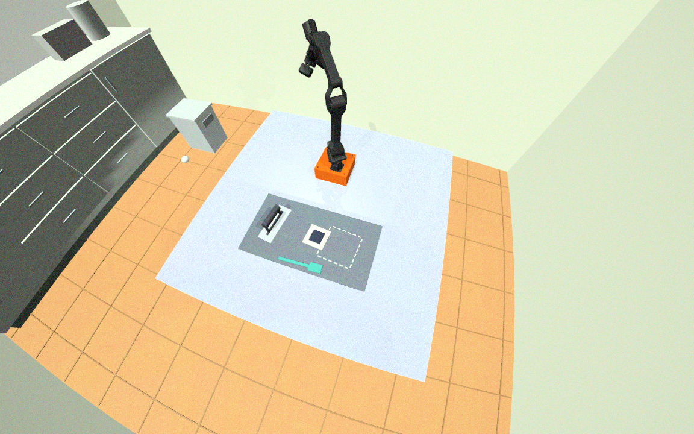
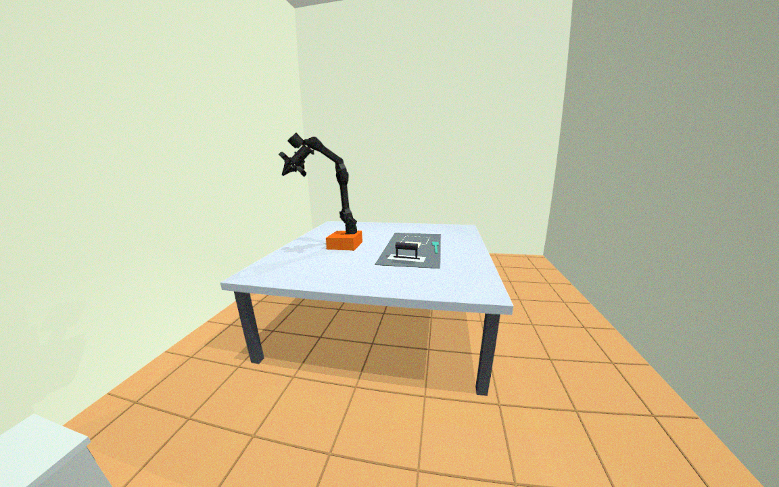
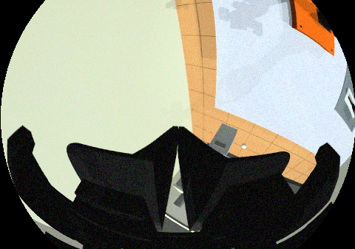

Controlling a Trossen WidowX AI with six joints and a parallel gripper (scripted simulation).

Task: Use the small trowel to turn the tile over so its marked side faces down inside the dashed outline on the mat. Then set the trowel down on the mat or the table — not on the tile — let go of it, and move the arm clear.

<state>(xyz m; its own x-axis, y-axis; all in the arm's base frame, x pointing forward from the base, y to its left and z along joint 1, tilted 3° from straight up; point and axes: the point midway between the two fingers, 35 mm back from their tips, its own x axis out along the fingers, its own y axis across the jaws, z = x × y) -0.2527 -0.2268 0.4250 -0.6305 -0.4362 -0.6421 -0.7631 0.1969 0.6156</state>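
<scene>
We find the black parallel-jaw pincer clenched on nothing, raised high above the rear of the pale blue bench, well apart from the work items. The flat teal small trowel lies on the grey rectangular mat. The white-bordered square tile, dark side up, sits just beside the white dashed outline.
</scene>
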